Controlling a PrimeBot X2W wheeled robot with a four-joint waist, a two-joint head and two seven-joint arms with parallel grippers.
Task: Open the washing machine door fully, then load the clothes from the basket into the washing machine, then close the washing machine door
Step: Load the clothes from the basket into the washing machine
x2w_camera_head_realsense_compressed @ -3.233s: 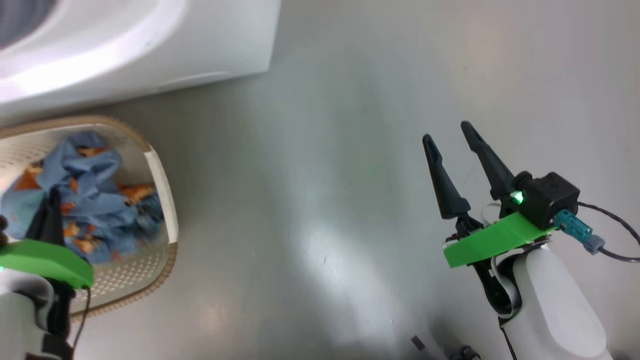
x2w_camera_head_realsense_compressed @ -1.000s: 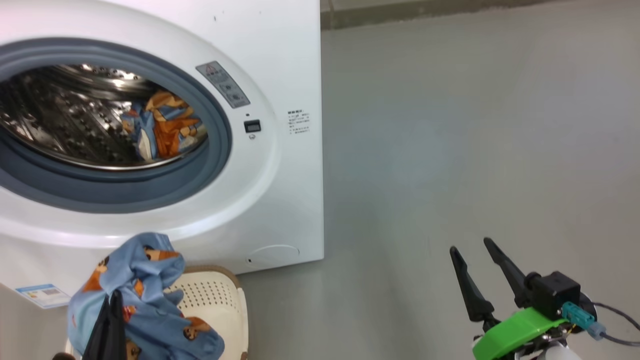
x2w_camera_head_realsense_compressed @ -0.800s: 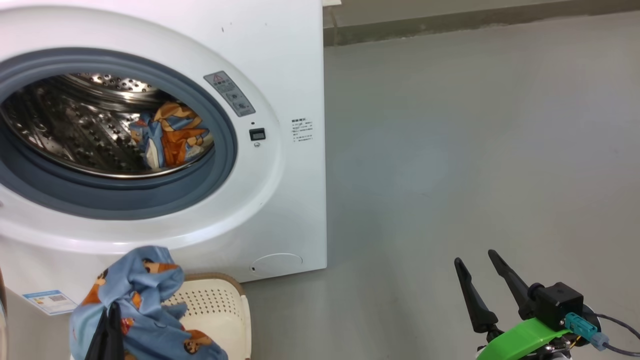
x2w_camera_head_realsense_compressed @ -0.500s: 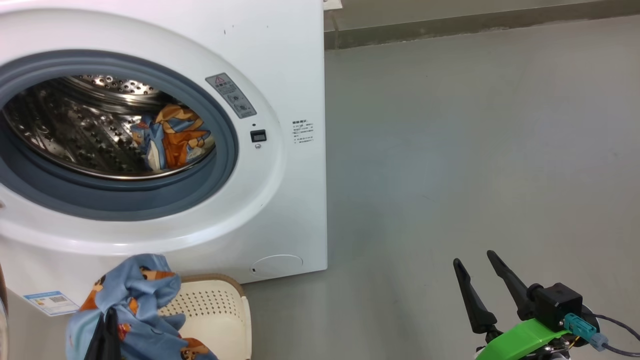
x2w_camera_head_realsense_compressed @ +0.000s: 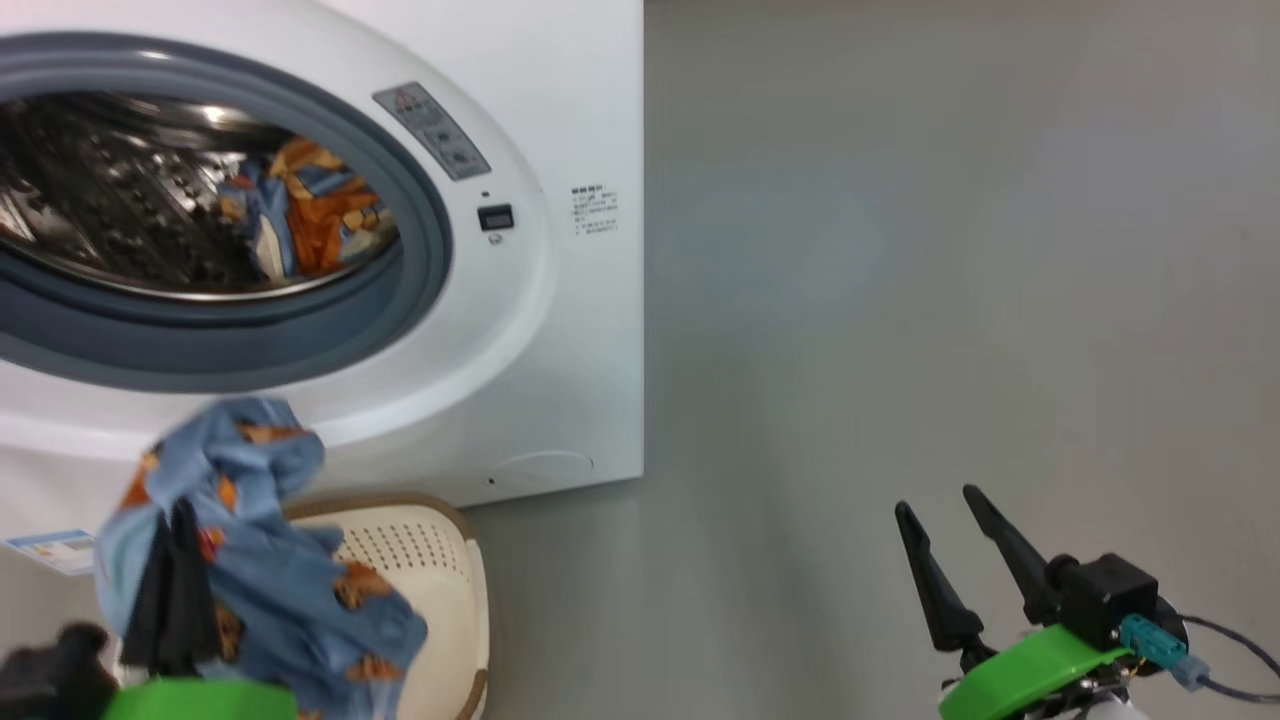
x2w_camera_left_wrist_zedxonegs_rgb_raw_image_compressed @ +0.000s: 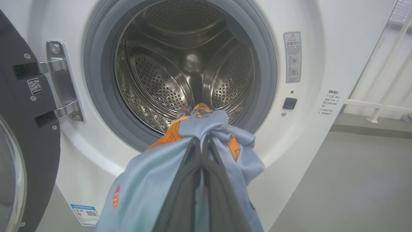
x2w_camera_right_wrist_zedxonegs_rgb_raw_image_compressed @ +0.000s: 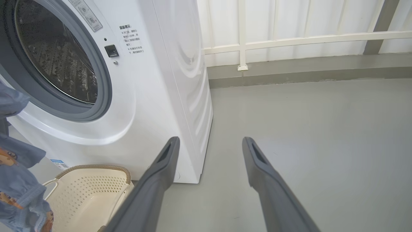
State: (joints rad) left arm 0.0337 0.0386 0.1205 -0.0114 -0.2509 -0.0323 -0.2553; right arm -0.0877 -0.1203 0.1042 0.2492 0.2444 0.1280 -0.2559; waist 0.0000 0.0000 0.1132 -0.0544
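The white washing machine (x2w_camera_head_realsense_compressed: 560,300) stands with its drum open, and one blue-and-orange garment (x2w_camera_head_realsense_compressed: 300,210) lies inside. The washing machine door (x2w_camera_left_wrist_zedxonegs_rgb_raw_image_compressed: 19,135) hangs swung open on its hinges at the left of the left wrist view. My left gripper (x2w_camera_left_wrist_zedxonegs_rgb_raw_image_compressed: 201,140) is shut on another of the clothes (x2w_camera_left_wrist_zedxonegs_rgb_raw_image_compressed: 151,180), a light blue printed piece held up just below and in front of the drum mouth. In the head view that garment (x2w_camera_head_realsense_compressed: 270,570) hangs above the basket (x2w_camera_head_realsense_compressed: 440,560). My right gripper (x2w_camera_head_realsense_compressed: 934,500) is open over the floor to the right.
The basket (x2w_camera_right_wrist_zedxonegs_rgb_raw_image_compressed: 87,193) sits on the grey floor against the machine's front, under the drum opening. A small round flap (x2w_camera_head_realsense_compressed: 540,465) and a blue label (x2w_camera_head_realsense_compressed: 50,550) mark the machine's base. A white railing (x2w_camera_right_wrist_zedxonegs_rgb_raw_image_compressed: 289,42) runs along the back wall.
The head camera has tilted, shifting the whole picture. My left gripper has lifted the garment higher, closer to the drum's lower rim. The right gripper has stayed open and moved higher.
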